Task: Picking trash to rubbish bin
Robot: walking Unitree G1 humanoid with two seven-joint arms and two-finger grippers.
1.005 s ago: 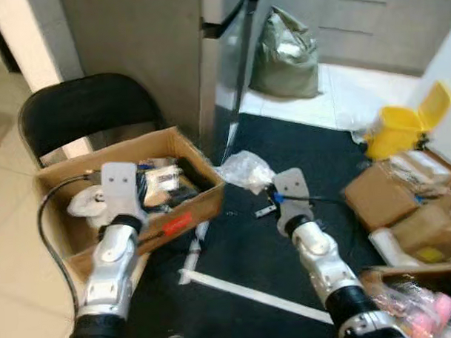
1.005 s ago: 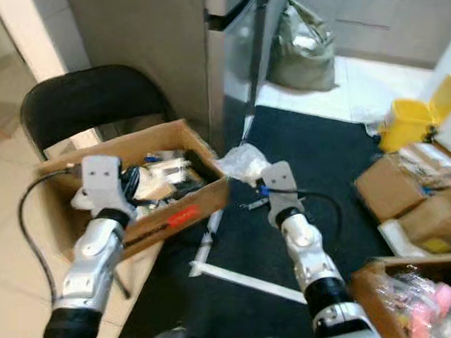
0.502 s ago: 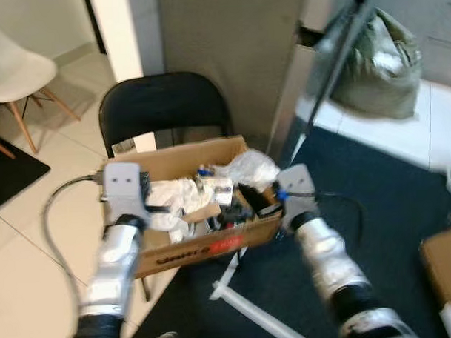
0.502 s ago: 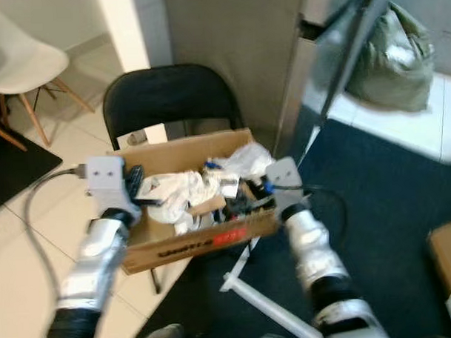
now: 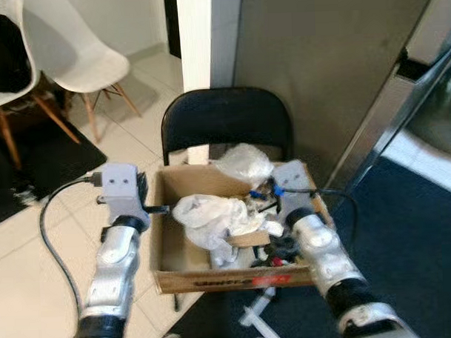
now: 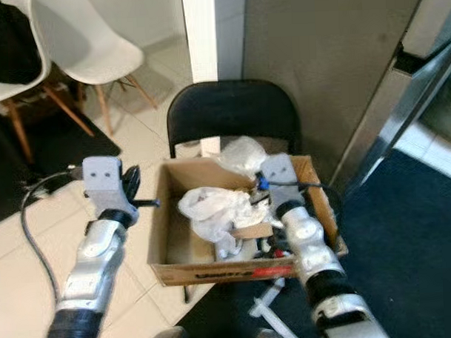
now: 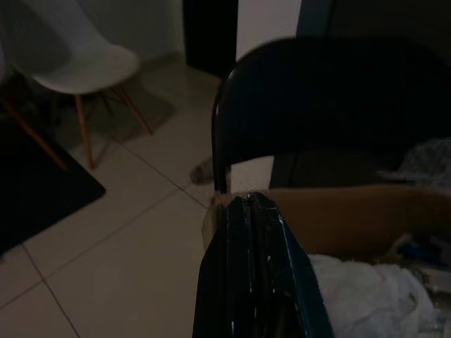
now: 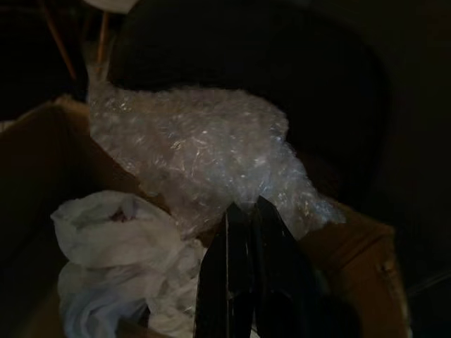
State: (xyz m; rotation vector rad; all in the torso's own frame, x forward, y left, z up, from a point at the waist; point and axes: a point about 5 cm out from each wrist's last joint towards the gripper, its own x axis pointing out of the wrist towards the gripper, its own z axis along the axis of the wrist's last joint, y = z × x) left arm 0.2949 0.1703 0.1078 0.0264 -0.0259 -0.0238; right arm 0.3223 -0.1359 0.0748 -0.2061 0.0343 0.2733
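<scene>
- The right gripper pinched crumpled bubble wrap over the cardboard box (on a black chair).
- The left gripper, fingers pressed together, hovered beside the box's left wall.

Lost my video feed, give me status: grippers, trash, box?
Right gripper shut on bubble wrap, over cardboard box. Left gripper shut, empty, beside the box. Nothing in the way.
</scene>
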